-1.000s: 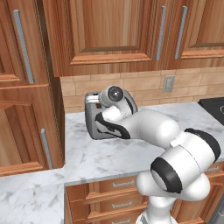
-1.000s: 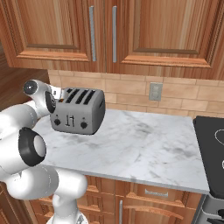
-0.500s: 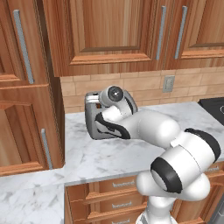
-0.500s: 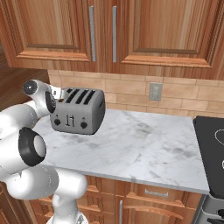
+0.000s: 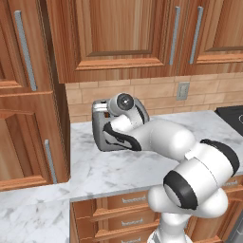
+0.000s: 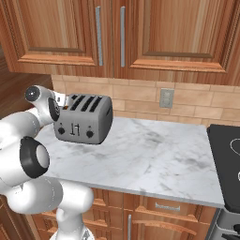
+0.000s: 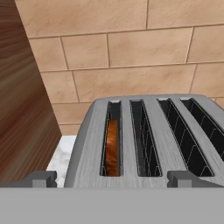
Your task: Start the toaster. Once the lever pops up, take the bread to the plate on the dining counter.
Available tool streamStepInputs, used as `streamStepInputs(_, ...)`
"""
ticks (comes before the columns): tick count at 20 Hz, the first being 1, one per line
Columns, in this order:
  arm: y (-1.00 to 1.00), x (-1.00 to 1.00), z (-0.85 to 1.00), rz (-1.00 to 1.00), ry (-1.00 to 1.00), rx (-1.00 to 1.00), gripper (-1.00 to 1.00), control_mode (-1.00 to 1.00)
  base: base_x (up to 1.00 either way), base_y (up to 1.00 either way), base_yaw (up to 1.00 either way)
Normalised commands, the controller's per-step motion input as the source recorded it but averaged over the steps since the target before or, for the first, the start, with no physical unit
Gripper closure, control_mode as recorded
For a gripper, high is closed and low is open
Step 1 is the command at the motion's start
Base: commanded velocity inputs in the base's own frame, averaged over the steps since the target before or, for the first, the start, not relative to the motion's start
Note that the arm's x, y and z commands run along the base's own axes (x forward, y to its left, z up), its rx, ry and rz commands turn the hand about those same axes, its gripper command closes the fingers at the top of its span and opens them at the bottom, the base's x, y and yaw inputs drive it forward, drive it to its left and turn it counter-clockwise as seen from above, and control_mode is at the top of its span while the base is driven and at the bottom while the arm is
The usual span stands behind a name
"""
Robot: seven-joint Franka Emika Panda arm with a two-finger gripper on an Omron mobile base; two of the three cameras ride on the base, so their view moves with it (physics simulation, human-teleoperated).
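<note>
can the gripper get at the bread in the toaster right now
Probably yes. The gripper is open just above the toaster, and the bread sits in the leftmost slot with nothing over it. It lies low in a narrow slot, though, so the fingers may struggle to fit.

Toaster on the worktop, against the back wall

The toaster (image 6: 83,119) stands on the marble worktop (image 6: 150,159), near its left end, just before the tiled wall (image 7: 131,52). The bread (image 7: 112,148) sits in the toaster's leftmost slot. A wall outlet (image 6: 166,98) lies right of the toaster; a tall cabinet (image 5: 28,118) stands to its left, and wall cabinets (image 6: 117,28) hang above it.
</note>
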Motion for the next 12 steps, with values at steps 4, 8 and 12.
streamStepInputs(4, 0.00, 0.00, 0.00, 0.00, 0.00, 0.00, -1.00, -1.00, 0.00, 0.00, 0.00)
streamStepInputs(8, 0.00, 0.00, 0.00, 0.00, 0.00, 0.00, -1.00, -1.00, 0.00, 0.00, 0.00)
streamStepInputs(12, 0.00, 0.00, 0.00, 0.00, 0.00, 0.00, -1.00, -1.00, 0.00, 0.00, 0.00)
